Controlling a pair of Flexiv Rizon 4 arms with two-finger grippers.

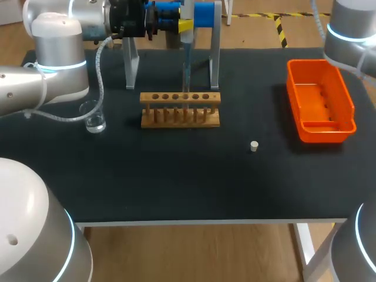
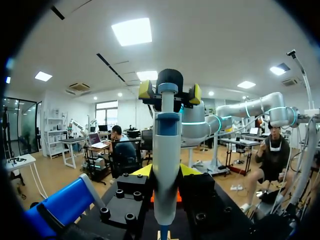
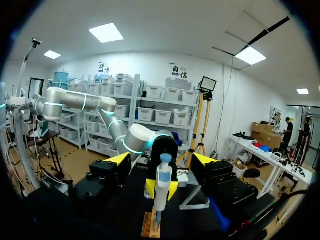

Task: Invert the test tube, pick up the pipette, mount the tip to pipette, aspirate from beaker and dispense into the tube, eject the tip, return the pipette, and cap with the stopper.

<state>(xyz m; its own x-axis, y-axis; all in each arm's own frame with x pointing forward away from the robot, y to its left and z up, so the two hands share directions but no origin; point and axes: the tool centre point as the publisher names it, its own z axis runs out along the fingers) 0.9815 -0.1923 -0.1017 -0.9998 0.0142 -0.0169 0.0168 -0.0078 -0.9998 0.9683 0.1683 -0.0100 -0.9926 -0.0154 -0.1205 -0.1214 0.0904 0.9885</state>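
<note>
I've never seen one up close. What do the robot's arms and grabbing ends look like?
Both the left arm and right arm are fat, rounded silver-white tubes with a glowing light-blue ring at the joints. A pale grey hose loops off the left one. The jaws are chunky black bolted blocks ending in bright yellow tips.

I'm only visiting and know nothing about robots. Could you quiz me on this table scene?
1. True or false: the white stopper lies on the black table, outside the orange bin.
2. What does the left gripper hold? A) nothing B) a pipette C) the stopper
3. Fill in: the pipette points down at the wooden ____.
Key: 1 true; 2 B; 3 rack.
</note>
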